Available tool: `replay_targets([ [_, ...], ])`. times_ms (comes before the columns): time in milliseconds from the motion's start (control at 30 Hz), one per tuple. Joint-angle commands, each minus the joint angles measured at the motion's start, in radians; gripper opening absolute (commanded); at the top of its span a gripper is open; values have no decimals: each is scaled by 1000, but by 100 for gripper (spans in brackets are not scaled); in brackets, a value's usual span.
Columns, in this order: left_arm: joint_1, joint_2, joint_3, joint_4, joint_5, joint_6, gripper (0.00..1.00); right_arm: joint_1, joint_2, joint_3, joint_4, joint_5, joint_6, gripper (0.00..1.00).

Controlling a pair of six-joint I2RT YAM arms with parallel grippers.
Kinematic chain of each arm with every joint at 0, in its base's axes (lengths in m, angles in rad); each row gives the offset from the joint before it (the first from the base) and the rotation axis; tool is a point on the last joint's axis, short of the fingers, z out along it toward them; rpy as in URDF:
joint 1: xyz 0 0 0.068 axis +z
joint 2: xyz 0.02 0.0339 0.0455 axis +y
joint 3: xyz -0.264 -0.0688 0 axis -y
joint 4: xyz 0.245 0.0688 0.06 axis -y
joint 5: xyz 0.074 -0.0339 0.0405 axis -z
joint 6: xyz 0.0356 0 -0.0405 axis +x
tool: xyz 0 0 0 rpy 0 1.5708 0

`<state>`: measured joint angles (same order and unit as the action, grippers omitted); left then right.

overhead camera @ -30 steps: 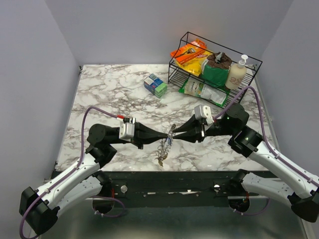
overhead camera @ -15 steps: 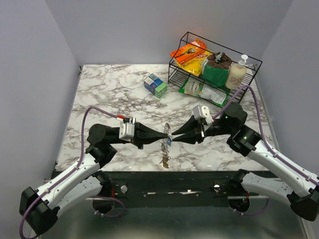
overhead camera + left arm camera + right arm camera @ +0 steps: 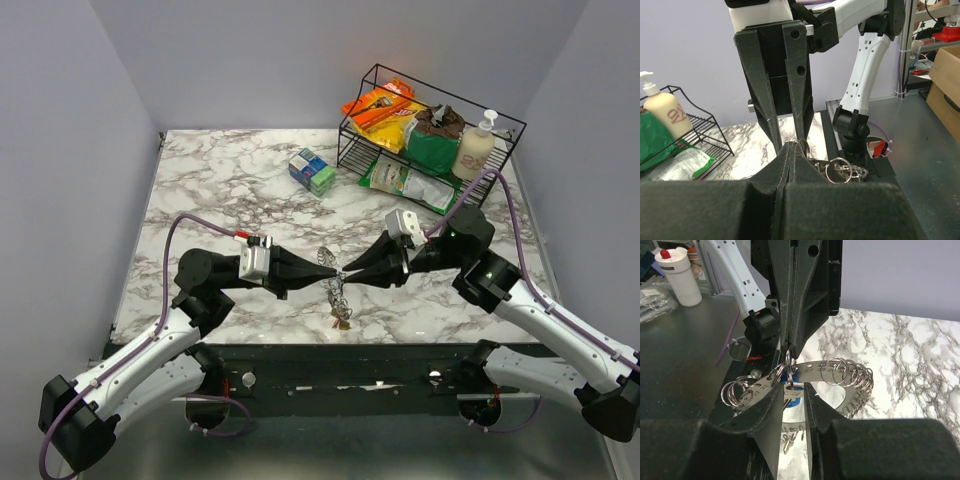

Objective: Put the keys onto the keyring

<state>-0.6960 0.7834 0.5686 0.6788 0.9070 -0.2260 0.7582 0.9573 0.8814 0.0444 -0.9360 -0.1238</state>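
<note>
Above the near edge of the white, grey-veined marble table (image 3: 220,190), the two arms reach in toward each other with elbows bent outward and forearms nearly level. The black, wedge-shaped left gripper (image 3: 333,270) and the matching right gripper (image 3: 348,272) meet almost tip to tip. Print shows on the orange snack packets (image 3: 380,105), the green pouch (image 3: 432,142) and the cream pump bottle (image 3: 474,148) in the black wire rack (image 3: 505,150) at the far right corner, and on the small blue and green cartons (image 3: 312,170) just left of it, but none of it is sharp enough to read. Tiny stamped marks along the silvery metal keyring (image 3: 852,380) are just as illegible. From the right wrist this keyring shows as a curved band strung with many small wire rings, hanging tilted between the two tips. The left jaws are pressed fully together, their points pinching one small ring at the top of the band. The right jaws stand a narrow way apart. The band crosses their gap and the small key with the blue plastic head (image 3: 793,391) sits in it, but whether the pads press on either cannot be told. More keys (image 3: 342,318) dangle in a bunch from the low end, near the table's front edge, their colours unclear
</note>
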Motion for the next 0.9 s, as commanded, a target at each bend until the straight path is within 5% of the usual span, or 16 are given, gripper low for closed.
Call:
replay_targets([
  [0, -3, -9, 28, 47, 4, -10, 0, 0, -8, 8, 44, -21, 24, 29],
  [300, -2, -6, 27, 53, 1, -13, 0, 0, 11, 7, 51, -50, 42, 3],
  [867, -2, 8, 33, 59, 6, -16, 0, 0, 35, -13, 38, -64, 43, 1],
])
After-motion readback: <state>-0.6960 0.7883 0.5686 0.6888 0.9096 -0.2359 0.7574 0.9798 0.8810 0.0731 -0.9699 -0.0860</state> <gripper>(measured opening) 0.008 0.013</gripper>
